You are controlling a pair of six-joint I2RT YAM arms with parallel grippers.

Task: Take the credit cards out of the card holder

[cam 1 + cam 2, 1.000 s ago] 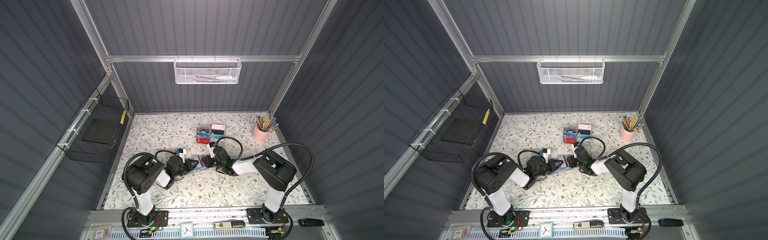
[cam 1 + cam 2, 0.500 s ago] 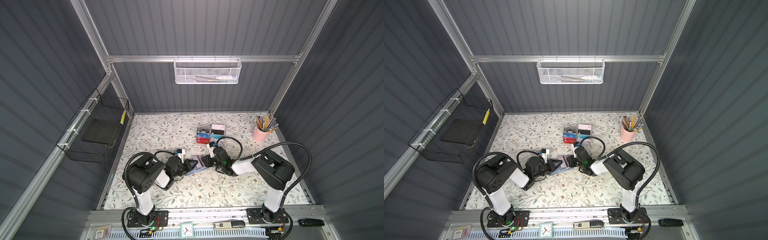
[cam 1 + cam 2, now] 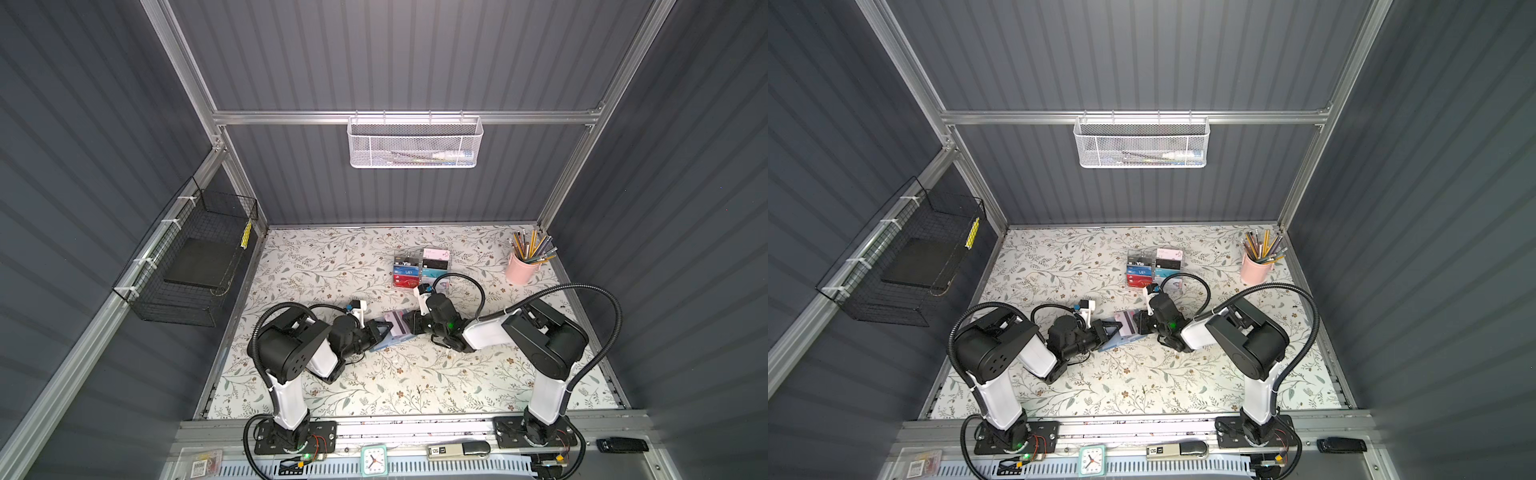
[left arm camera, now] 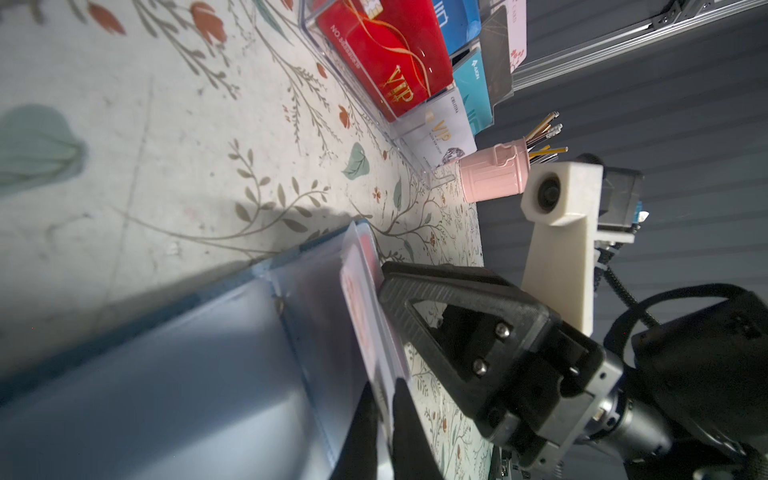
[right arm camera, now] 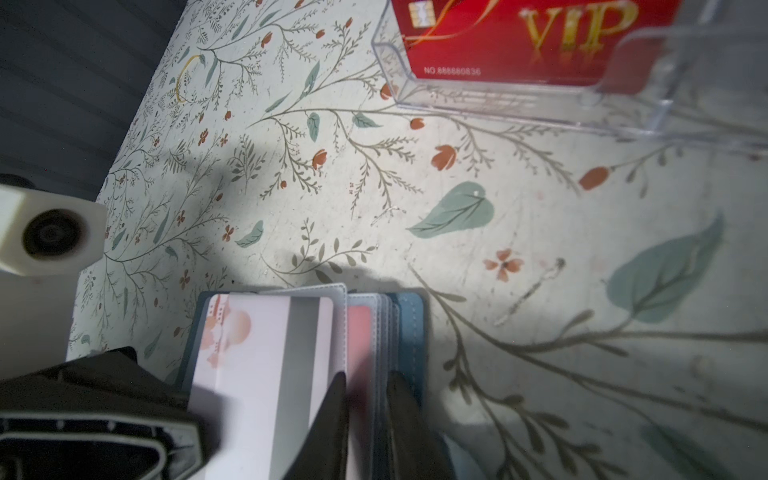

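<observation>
Roughly at the middle of the flowered table (image 3: pixel 332 266), the card holder (image 3: pixel 391 343) lies opened out, its slate-blue cover down and its clear sleeves fanned upward. Both arms reach in low from either side and meet over it.

The left gripper (image 3: pixel 384 330) comes in from the left. In its wrist view its jaws stand very narrow (image 4: pixel 384 395), pinched on the edge of the white card (image 4: pixel 359 316), which has a pale pink flower print. From the right wrist view that same white card (image 5: pixel 249 374) shows a grey stripe down its face and sits on the leftmost sleeve. I cannot tell whether the pads grip the bare card or the sleeve along with it.

The right gripper (image 3: pixel 409 324) comes in from the right. Its two dark fingers (image 5: pixel 328 415) stand close together around the remaining stack of sleeves, holding that side of the card holder. The red card (image 5: pixel 359 332) is visible inside the sleeve between those fingers, tucked in beside the blue cover.

Behind the holder, toward the back wall, a clear rack (image 3: pixel 449 277) displays several more cards in tiers, with a red VIP card at its front. A pink cup (image 3: pixel 521 270) of pencils stands well apart at the back right corner.
</observation>
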